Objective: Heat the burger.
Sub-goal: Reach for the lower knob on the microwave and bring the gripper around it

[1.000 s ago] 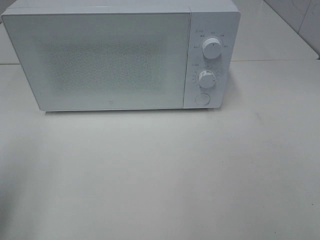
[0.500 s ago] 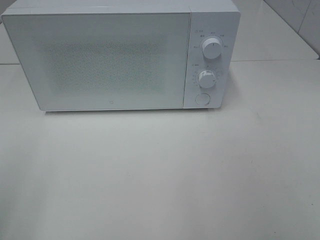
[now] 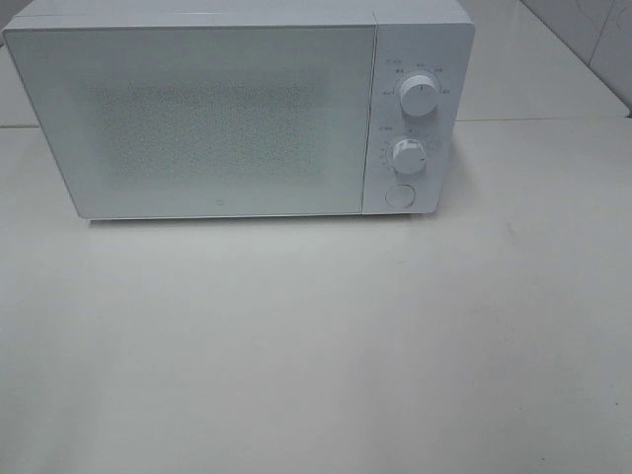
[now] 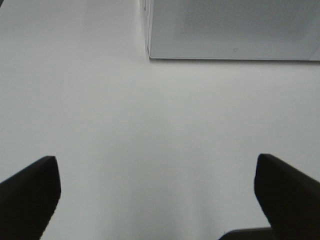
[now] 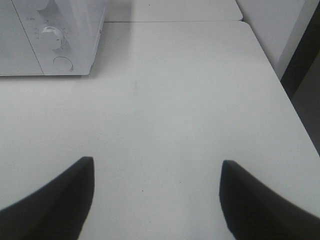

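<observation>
The left gripper (image 4: 156,167) and right gripper (image 5: 156,165) are hovering over the white table (image 3: 316,355), both spread and holding nothing. The microwave (image 3: 217,118) is standing at the far side with its door closed. The burger's place cannot be told.

The burger is not seen in any view. Whether it lies behind the shut, frosted door (image 3: 197,118) of the white microwave (image 3: 425,39) cannot be told. That microwave is stood ahead of the left gripper (image 4: 156,165) and the right gripper (image 5: 157,164), well apart from both.
</observation>
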`<state>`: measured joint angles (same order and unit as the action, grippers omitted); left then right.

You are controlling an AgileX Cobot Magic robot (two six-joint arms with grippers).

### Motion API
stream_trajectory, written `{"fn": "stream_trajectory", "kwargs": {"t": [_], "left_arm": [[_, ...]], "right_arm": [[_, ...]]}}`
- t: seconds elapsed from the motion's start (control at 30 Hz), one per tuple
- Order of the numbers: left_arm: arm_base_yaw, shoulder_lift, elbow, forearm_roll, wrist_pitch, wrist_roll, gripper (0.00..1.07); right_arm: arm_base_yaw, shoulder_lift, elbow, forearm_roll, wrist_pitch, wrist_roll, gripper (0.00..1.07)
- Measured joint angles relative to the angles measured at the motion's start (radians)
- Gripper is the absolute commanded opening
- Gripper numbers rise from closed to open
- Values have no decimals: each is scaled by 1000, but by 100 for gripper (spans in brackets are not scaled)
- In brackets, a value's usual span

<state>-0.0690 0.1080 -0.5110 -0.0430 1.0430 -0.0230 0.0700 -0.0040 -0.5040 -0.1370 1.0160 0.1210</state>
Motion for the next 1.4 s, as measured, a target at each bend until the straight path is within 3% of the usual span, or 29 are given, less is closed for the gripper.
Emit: {"fn": "stream_trajectory", "kwargs": {"t": [0.27,0.63,1.4], "left_arm": [[0,-112,0,-7,-1,0,98],[58,-112,0,-7,-1,0,98],[58,-112,0,-7,-1,0,98]], "right_arm": [[0,0,0,0,0,0,67],[0,0,0,0,0,0,67],[1,12,-8,-2,-11,0,67]]}}
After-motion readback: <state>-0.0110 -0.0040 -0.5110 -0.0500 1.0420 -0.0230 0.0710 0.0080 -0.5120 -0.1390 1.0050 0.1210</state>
